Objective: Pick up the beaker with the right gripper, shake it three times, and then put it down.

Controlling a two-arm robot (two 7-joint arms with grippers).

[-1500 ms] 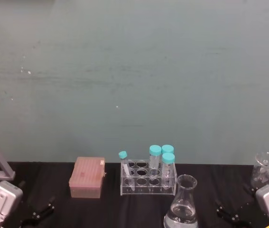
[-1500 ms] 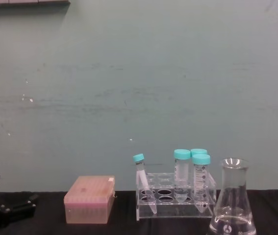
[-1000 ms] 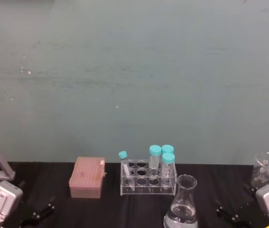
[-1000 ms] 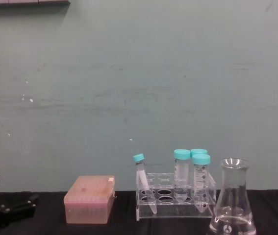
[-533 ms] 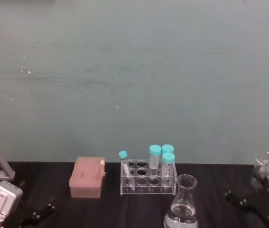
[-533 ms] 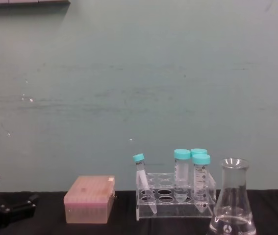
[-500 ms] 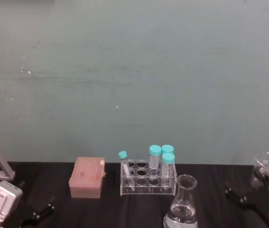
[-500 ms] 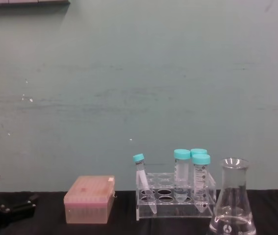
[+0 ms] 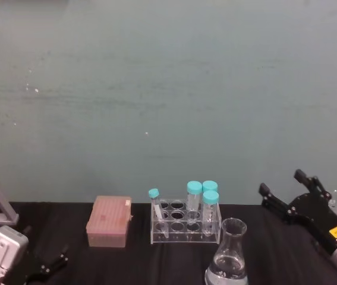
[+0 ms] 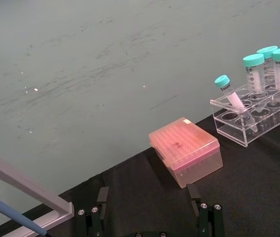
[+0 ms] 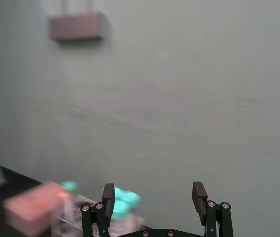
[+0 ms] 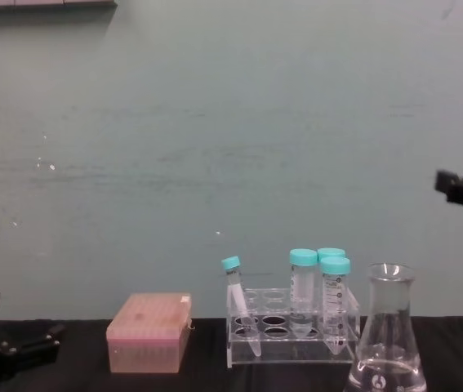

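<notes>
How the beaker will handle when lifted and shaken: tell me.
The beaker is clear glass, so probably stiff, smooth and breakable; the open right tool may slip on it. Its wide base likely keeps it steady. The liquid sits low under a narrow neck, so shaking probably won't spill. The left tool is parked low left.

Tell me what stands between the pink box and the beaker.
The clear rack of teal-capped tubes, seen in the chest view between pink box and beaker.
</notes>
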